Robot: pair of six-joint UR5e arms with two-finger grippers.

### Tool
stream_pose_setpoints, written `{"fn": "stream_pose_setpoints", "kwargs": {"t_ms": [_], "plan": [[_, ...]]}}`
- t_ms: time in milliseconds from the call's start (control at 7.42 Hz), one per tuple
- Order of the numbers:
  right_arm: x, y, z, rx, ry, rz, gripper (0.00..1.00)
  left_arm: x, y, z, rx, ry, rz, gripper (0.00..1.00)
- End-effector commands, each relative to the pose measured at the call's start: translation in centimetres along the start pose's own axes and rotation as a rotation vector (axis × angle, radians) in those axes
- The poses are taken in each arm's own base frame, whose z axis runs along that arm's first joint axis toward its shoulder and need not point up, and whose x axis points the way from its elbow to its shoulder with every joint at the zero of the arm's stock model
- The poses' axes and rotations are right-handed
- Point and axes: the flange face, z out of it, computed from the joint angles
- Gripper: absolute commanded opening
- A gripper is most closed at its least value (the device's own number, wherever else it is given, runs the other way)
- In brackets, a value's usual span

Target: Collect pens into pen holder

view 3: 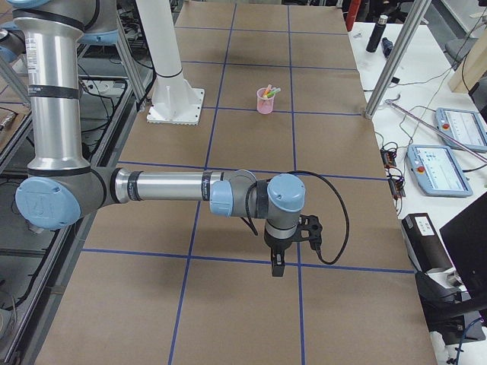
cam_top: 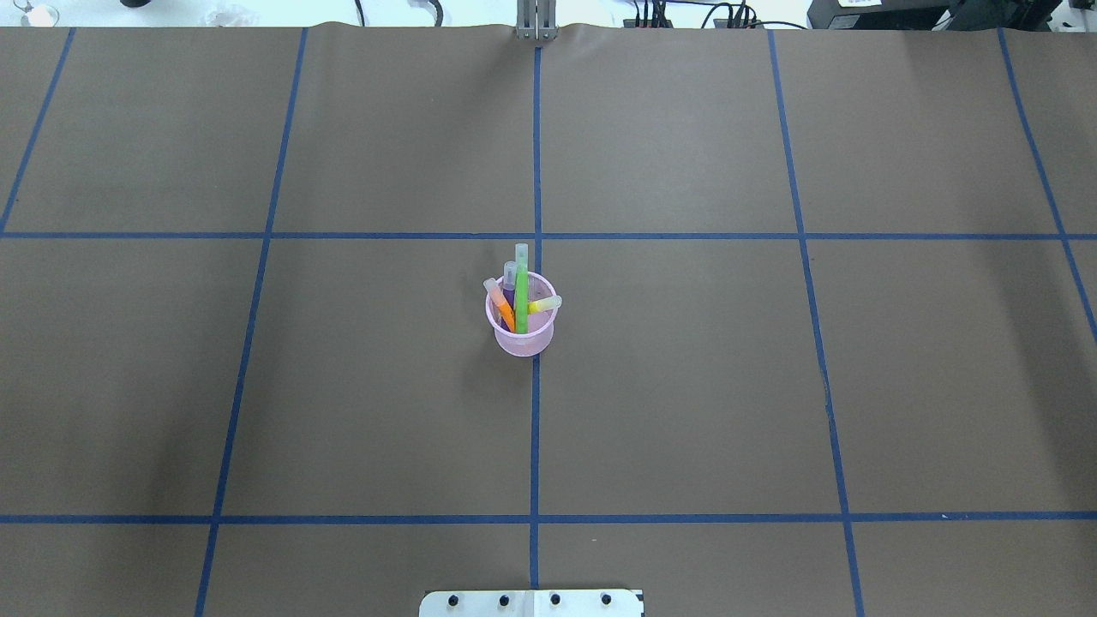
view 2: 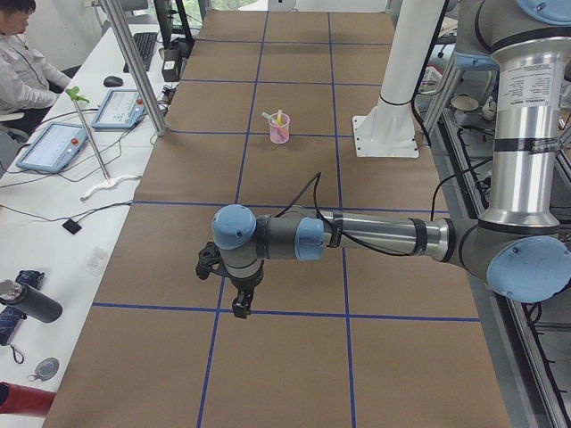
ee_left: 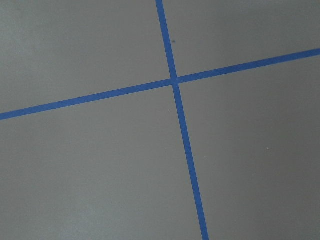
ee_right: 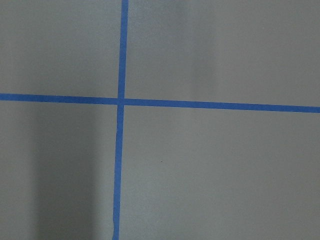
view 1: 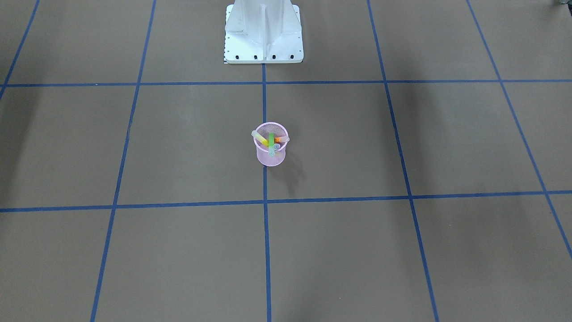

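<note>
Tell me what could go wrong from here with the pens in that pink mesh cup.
1. The yellow pen leans steeply, its pale cap poking out past the rim of the small pink wire-mesh cup; a jolt might flip it out.
2. The bright green pen, purple pen and orange pen rise above the rim, so the cup is probably top-heavy and could tip if nudged.
3. The left gripper and right gripper hang far from it; only a sweep past it would threaten it.

Opposed end views (shared pen holder [view 2: 279, 134])
</note>
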Motion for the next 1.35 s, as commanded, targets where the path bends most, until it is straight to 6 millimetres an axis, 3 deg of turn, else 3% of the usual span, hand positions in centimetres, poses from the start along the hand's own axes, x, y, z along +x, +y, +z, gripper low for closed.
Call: {"fn": "stream_pose_setpoints", "kwargs": {"t_ms": [0, 1212], "plan": [[0.0, 0.1, 0.0, 0.000, -0.001, 0.000, 1.00, 0.1, 0.0, -0.1, 0.001, 0.000, 0.002, 1.00], [0.0, 0.0, -0.1, 0.003, 0.001, 0.001, 1.00, -0.4, 1.3, 0.8, -0.017, 0.003, -0.016, 1.00]]}}
